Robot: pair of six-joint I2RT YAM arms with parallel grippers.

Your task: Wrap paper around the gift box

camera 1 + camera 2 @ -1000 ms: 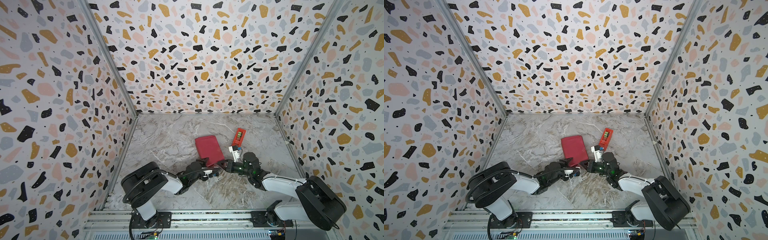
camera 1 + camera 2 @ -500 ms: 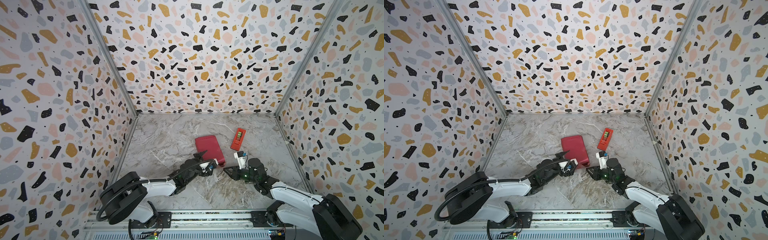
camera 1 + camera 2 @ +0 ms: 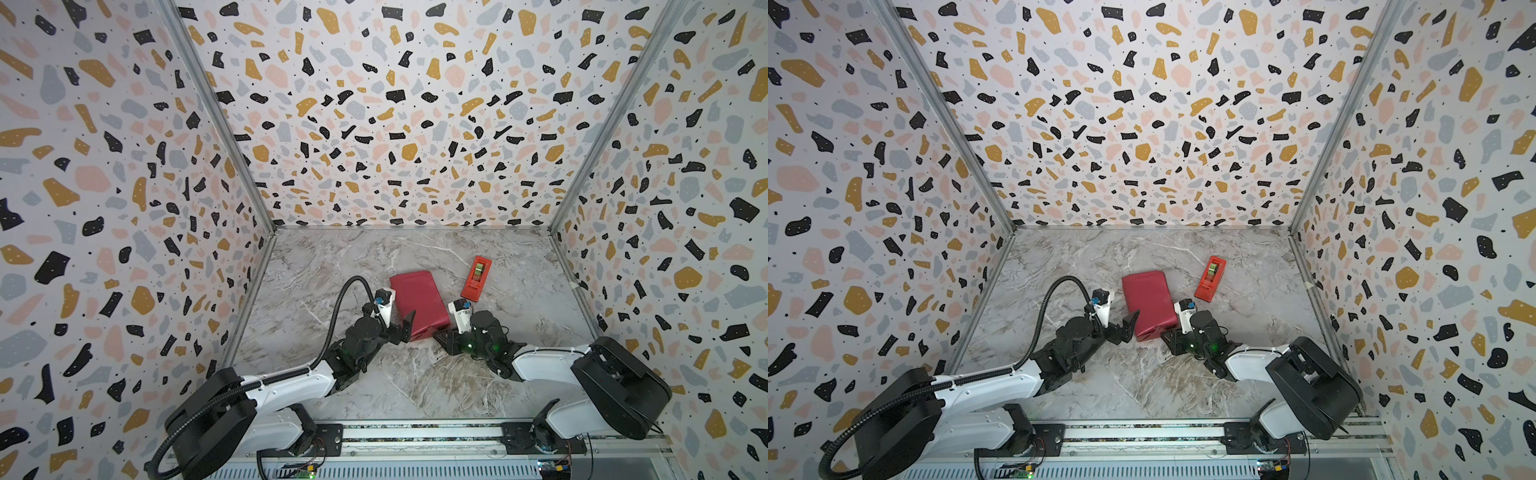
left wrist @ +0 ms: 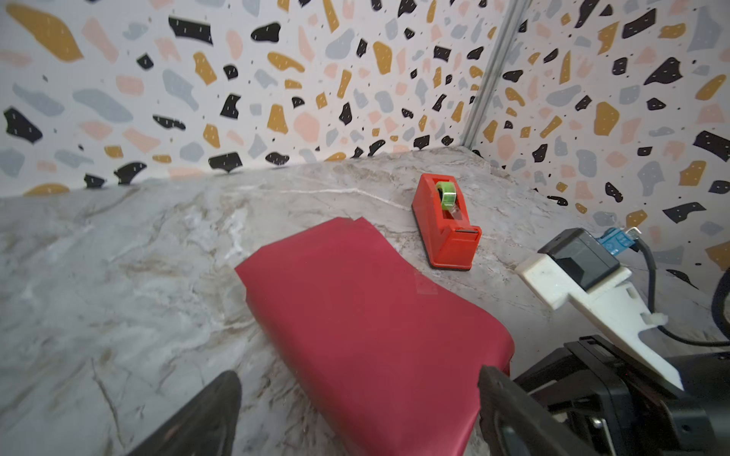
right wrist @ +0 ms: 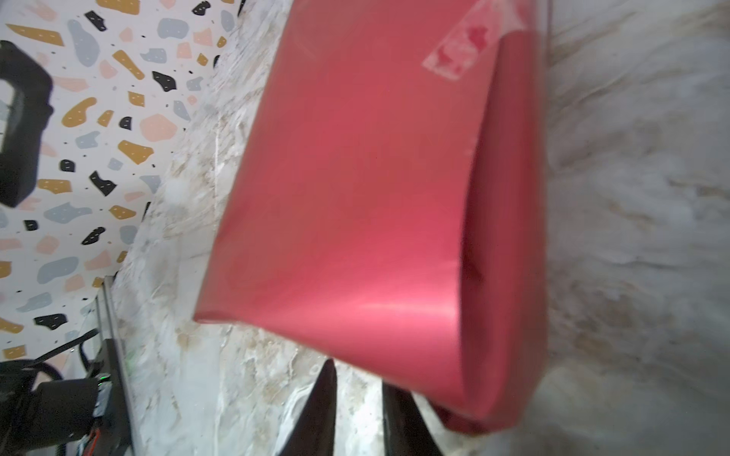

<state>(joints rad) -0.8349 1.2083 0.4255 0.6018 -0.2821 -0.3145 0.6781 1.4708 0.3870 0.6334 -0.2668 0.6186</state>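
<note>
Lying near the middle of the marble worktop (image 3: 415,382), the paper (image 3: 419,303) is folded into a flat crimson parcel whose long side runs from the front towards the back wall. None of the gift box's own surface shows, so whether it sits inside cannot be told. In the right wrist view the paper's (image 5: 355,197) near end gapes as a rounded loop with a dark hollow, and a piece of clear tape (image 5: 454,55) sits on its top face by the overlapping edge.

At the parcel's near left corner the left gripper (image 3: 403,330) has its fingers spread wide. In the left wrist view that corner of the paper (image 4: 375,335) lies within the span between the two fingers (image 4: 221,398). Whether either one touches the paper cannot be told.

At the near right corner the right gripper (image 3: 442,336) is low over the worktop. Its fingers (image 5: 330,379) stand a narrow gap apart, with bare marble showing through the gap. The paper's near edge overlaps the tip of one finger, and nothing is clamped.

Behind and to the right of the parcel, just apart from it, the red tape dispenser (image 3: 476,278) stands on the worktop with a green roll in it. Speckled terrazzo walls (image 3: 395,124) close in the back and both sides.
</note>
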